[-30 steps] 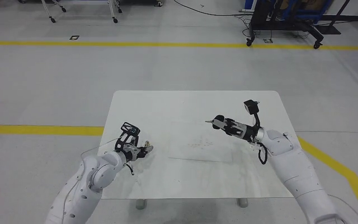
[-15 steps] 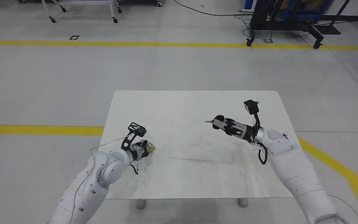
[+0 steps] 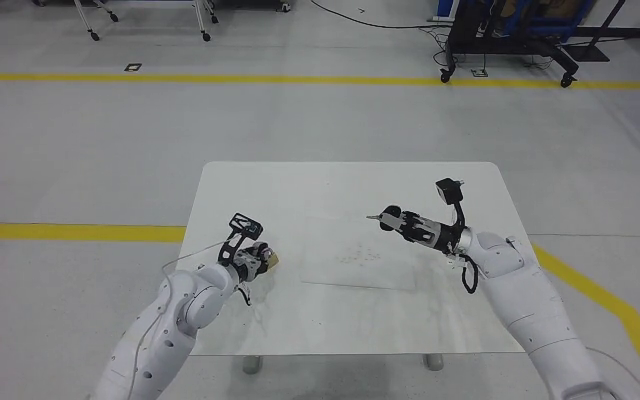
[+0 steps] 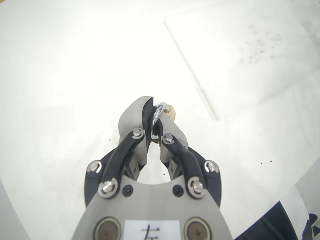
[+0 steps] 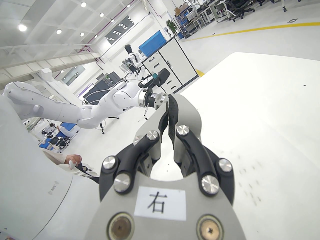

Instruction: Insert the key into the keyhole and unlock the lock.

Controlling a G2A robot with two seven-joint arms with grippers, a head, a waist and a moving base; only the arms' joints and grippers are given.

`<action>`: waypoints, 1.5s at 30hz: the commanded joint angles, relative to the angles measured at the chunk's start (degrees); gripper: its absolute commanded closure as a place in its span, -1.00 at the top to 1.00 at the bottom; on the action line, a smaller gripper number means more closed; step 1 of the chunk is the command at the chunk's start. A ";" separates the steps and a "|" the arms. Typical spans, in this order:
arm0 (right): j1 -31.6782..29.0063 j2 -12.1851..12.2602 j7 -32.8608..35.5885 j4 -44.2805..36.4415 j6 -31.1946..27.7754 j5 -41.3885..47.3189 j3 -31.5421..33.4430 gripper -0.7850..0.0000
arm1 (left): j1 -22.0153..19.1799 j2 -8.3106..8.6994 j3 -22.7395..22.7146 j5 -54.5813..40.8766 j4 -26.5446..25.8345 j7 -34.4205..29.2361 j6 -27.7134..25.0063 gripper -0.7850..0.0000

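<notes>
"Toward the left edge of the surface (image 3: 330, 190), near its front corner, what does the left end effector (image 4: 156, 112) have?"

"The lock (image 4: 171, 111). Its fingers are closed down on it, pinching the silver shackle (image 4: 155, 119), so the small brass body pokes out past the tips. I judge that grip leaves the body free for the key."

"And the keyhole?"

"I can't tell which face carries it."

"Farther right?"

"A thin pale sheet (image 3: 340, 272) lies flat around the middle. Beyond it, toward the right edge, the right end effector (image 3: 390, 217) hangs over the surface. Its pads are pressed together, and a slim metal point juts leftward from them. I take that for the key (image 3: 374, 217)."

"Aimed at the lock, then?"

"Roughly, though the two are well apart. Neither seems to rest on the surface, so I'd guess the insertion is meant to happen in the air. It has not begun."
</notes>
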 commanded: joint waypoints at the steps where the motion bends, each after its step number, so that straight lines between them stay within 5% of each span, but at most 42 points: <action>1: 0.00 0.00 0.00 0.00 0.00 0.00 0.00 -1.00 | -0.01 0.00 0.01 -0.06 0.03 -0.23 0.00 -1.00; 6: 0.00 0.00 0.00 0.00 0.00 0.00 0.00 -1.00 | 0.08 -0.03 0.04 -0.44 -0.08 0.06 -0.07 -1.00; 10: -0.89 -0.62 -4.39 -1.51 3.59 -0.66 -1.37 -1.00 | -1.83 -0.91 -1.22 -18.82 3.50 -0.78 -3.91 -1.00; 17: 1.58 -2.74 -12.26 2.24 5.03 0.65 -5.75 -1.00 | -12.20 -2.52 -0.89 -45.13 14.66 -13.27 -6.18 -1.00; 26: 1.78 -2.86 -12.48 2.50 4.70 0.92 -6.01 -1.00 | -13.56 -2.67 -0.57 -45.90 15.64 -14.31 -6.03 -1.00; 30: 1.75 -2.93 -11.87 1.05 5.34 -1.22 -6.67 -1.00 | -14.79 -3.72 0.89 -58.40 19.31 -19.09 -0.23 -1.00; 34: 2.14 -3.60 -14.44 -1.23 8.48 -7.86 -8.55 -1.00 | -22.40 -5.67 2.68 -74.16 29.85 -26.60 9.81 -1.00; 39: 3.03 -4.71 -18.22 -1.89 11.41 -12.98 -11.13 -1.00 | -31.53 -8.85 9.66 -79.27 40.86 -32.71 19.36 -1.00; 45: 2.94 -5.73 -25.51 -4.29 19.20 -24.09 -13.15 -1.00 | -37.97 -12.47 14.49 -84.04 50.99 -34.75 19.41 -1.00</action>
